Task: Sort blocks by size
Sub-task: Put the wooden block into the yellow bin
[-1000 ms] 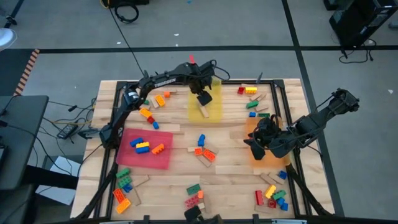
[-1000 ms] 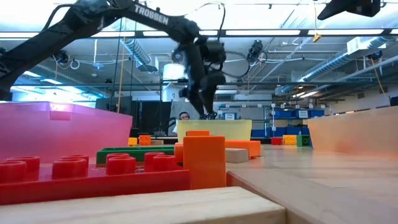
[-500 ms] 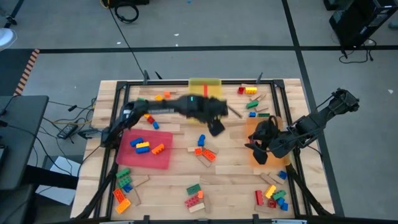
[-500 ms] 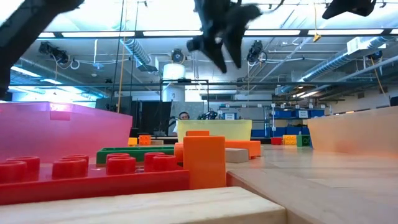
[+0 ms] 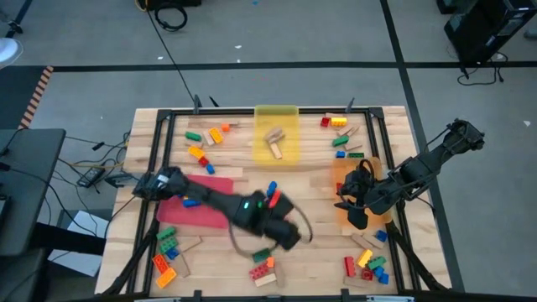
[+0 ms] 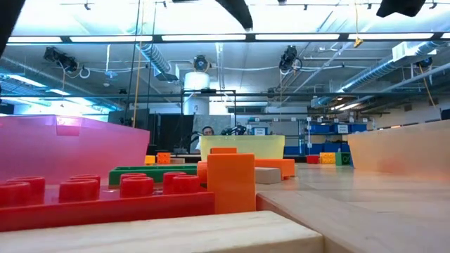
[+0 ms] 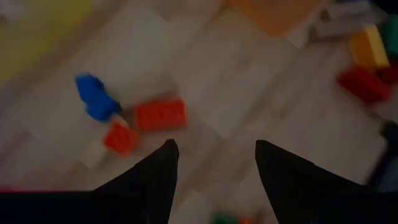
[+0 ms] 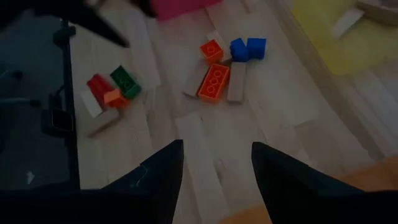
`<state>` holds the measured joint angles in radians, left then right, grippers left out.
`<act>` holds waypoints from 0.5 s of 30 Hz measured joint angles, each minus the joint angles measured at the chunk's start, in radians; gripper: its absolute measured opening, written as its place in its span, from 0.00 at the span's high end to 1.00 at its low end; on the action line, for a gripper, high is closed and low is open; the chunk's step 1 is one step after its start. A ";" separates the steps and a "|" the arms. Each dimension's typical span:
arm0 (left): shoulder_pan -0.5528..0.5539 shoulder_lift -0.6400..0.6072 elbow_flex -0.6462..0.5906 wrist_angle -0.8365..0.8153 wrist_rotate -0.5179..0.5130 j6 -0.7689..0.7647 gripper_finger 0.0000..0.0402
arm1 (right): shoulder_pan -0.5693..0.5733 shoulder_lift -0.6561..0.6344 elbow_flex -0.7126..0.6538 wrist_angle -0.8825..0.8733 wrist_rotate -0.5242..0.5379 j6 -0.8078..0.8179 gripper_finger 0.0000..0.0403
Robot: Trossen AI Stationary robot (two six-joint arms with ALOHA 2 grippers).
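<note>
The table (image 5: 252,189) is holding three trays — red tray (image 5: 189,211), yellow tray (image 5: 277,138), orange tray (image 5: 348,205) — and sorting is looking barely begun: two tan blocks (image 5: 273,141) are lying in the yellow one, while most blocks (image 5: 262,267) are sitting scattered at corners and centre. The left gripper (image 7: 214,165) is hanging over mid-table, jaws apart, empty. The right gripper (image 8: 214,163) is hovering by the orange tray, jaws apart, empty.

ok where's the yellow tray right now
In the high view, the flat yellow plastic tray lies at the table's far edge, centred, holding two tan wooden blocks.
</note>
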<state>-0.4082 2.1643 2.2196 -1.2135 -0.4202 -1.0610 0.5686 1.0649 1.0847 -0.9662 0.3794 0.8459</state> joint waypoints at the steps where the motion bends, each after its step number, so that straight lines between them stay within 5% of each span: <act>1: -0.023 0.000 0.000 -0.002 0.000 -0.021 0.44 | 0.000 0.000 0.000 0.000 0.000 -0.007 0.49; 6: -0.116 0.001 0.000 -0.025 0.044 -0.036 0.44 | 0.000 0.000 0.000 0.000 0.000 -0.012 0.49; 15: -0.209 0.006 -0.006 -0.034 0.052 0.324 0.44 | 0.000 0.000 0.000 0.000 -0.007 -0.012 0.49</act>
<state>-0.6169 2.1701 2.2137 -1.2473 -0.3684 -0.7375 0.5686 1.0649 1.0847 -0.9657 0.3721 0.8341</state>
